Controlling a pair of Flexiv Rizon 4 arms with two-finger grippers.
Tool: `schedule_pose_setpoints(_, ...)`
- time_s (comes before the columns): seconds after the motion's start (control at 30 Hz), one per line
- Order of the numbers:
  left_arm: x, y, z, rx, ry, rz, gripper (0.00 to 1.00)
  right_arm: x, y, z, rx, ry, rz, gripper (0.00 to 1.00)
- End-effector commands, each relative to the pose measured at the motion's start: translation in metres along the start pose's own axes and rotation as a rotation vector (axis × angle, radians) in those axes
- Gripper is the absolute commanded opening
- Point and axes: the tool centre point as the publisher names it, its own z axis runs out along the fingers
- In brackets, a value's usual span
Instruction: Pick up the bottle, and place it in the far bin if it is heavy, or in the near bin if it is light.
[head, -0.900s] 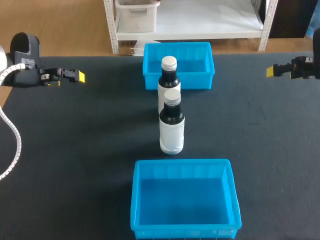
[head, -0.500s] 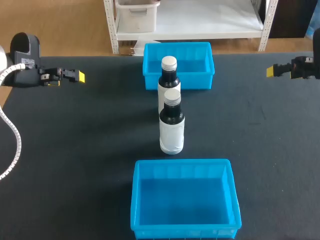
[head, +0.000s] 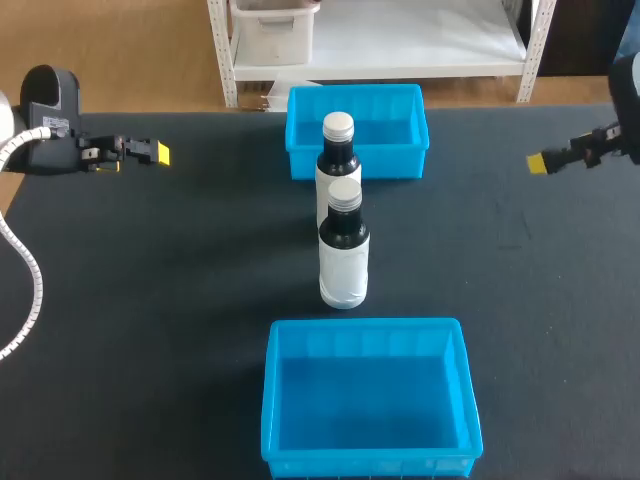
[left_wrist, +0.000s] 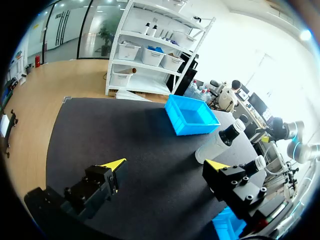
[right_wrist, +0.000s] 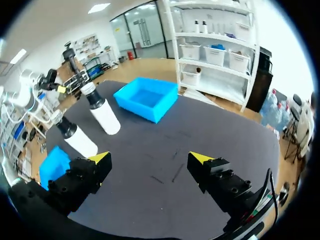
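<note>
Two dark bottles with white labels and silver caps stand in a row mid-table: the far bottle (head: 339, 160) (left_wrist: 218, 143) (right_wrist: 103, 116) just in front of the far blue bin (head: 398, 163) (left_wrist: 194, 129) (right_wrist: 136, 107), the near bottle (head: 344, 257) (right_wrist: 78, 138) behind the near blue bin (head: 365, 326) (right_wrist: 51, 166). My left gripper (head: 155, 152) (left_wrist: 165, 165) hovers open at the far left, well away from both bottles. My right gripper (head: 543, 161) (right_wrist: 150, 157) hovers open at the far right, nothing between its fingers.
Both bins look empty inside. Bare black tabletop (head: 180, 300) stretches wide on either side of the bottles and bins. The table's far edge runs just behind the far bin.
My right gripper has shifted a little inward and toward the table's near side. The left arm, bottles and bins have not moved.
</note>
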Motion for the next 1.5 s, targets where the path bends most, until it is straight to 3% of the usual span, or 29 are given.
schedule_pose_setpoints(0.03, 0.0, 0.0, 0.0, 0.0, 0.0, 0.0, 1.0, -0.003, -0.009, -0.003, -0.533, 0.122, -0.433, 1.0)
schedule_pose_setpoints(0.5, 0.0, 0.0, 0.0, 0.0, 0.0, 0.0, 1.0, -0.003, -0.009, -0.003, -0.533, 0.122, -0.433, 1.0)
schedule_pose_setpoints(0.63, 0.0, 0.0, 0.0, 0.0, 0.0, 0.0, 1.0, -0.006, 0.015, 0.006, -0.563, 0.097, -0.599, 1.0)
schedule_pose_setpoints(0.77, 0.0, 0.0, 0.0, 0.0, 0.0, 0.0, 1.0, -0.005, 0.044, 0.014, -0.585, 0.076, -0.675, 1.0)
schedule_pose_setpoints(1.1, 0.0, 0.0, 0.0, 0.0, 0.0, 0.0, 1.0, -0.007, 0.105, 0.028, -0.619, 0.051, -0.698, 1.0)
schedule_pose_setpoints(1.5, 0.0, 0.0, 0.0, 0.0, 0.0, 0.0, 1.0, -0.015, 0.164, 0.046, -0.598, 0.022, -0.723, 1.0)
